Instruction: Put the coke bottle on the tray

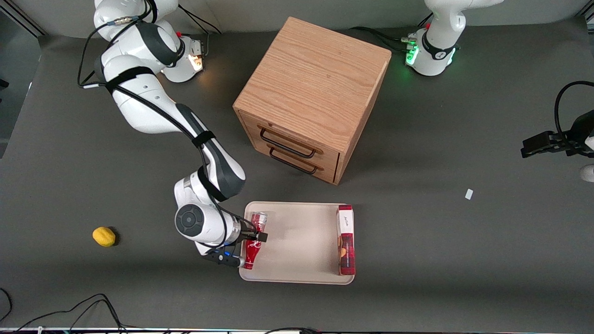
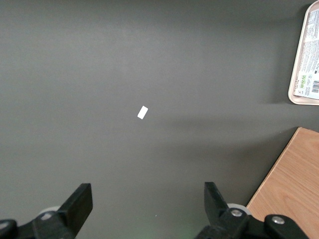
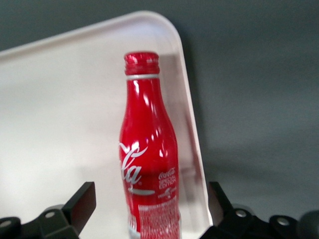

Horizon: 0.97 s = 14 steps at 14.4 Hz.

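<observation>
The coke bottle, red with white script, lies on its side on the beige tray, close along the tray's rim at the working arm's end. Its silvery base points toward the drawer cabinet and its cap toward the front camera. My right gripper is low over the bottle's middle, open, with one finger on each side and a gap to each. In the right wrist view the bottle lies on the tray between the fingers, untouched.
A red plaid box lies on the tray at the parked arm's end, also in the left wrist view. A wooden two-drawer cabinet stands farther from the front camera. A yellow lemon and a white scrap lie on the table.
</observation>
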Available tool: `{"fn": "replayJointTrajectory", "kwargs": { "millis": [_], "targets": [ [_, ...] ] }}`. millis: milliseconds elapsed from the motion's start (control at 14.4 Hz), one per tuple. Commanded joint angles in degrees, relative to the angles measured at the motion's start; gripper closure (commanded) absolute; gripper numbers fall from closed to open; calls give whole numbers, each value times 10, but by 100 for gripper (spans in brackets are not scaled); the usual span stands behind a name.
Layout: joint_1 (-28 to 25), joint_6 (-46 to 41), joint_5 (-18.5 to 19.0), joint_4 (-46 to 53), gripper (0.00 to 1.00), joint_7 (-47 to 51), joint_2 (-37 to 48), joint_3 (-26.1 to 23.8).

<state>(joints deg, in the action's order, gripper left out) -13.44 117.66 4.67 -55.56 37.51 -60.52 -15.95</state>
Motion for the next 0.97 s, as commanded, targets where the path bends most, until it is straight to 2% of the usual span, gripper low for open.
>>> {"fn": "replayJointTrajectory", "kwargs": {
  "millis": [0,139,347,486,556,625,764,903],
  "targets": [
    [13,-101,8,-24,0,-8,105,2],
    [16,-168,10,-53,0,-11,192,9],
    [47,-275,10,-74,0,-20,307,20],
    [68,-390,2,-79,0,-87,366,28],
    [74,-415,0,-102,0,-88,409,42],
    [75,-419,-8,-158,0,-96,464,57],
    [76,-406,-65,-283,0,-121,586,119],
    [75,-364,-76,-418,0,-157,701,144]
  ]
}}
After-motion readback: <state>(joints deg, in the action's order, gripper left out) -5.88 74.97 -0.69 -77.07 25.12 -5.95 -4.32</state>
